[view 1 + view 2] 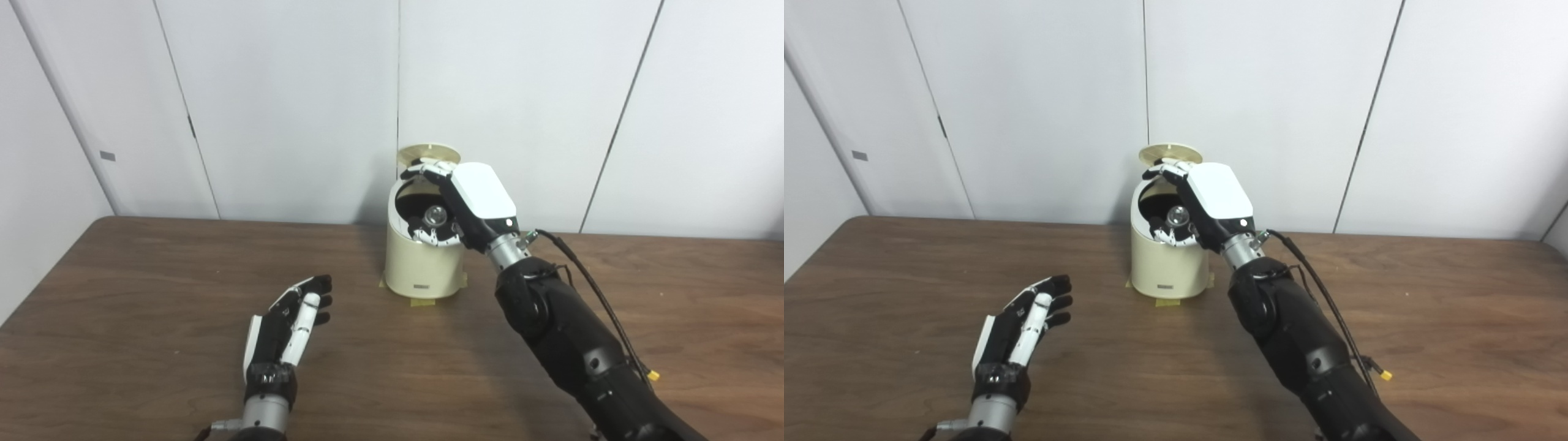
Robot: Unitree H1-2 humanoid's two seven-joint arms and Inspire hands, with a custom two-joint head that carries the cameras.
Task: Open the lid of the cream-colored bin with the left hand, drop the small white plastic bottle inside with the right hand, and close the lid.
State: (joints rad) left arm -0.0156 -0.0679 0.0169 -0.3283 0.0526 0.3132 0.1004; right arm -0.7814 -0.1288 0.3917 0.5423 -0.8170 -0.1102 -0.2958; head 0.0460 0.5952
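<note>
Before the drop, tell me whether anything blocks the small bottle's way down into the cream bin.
Nothing visible does. The round cream lid stands raised at the back, and the right hand holds the small bottle right over the cream-coloured cylindrical bin's dark opening. The left hand is held apart above the table.

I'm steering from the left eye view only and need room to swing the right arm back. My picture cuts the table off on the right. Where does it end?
Observer: In the right eye view the table ends at a rounded back right corner, just inside the picture's right edge. The right arm is well short of it.
Operator: What stands behind that corner?
Observer: Only the wall. One more dark wall seam, which your view lacks, slants down to the corner.
</note>
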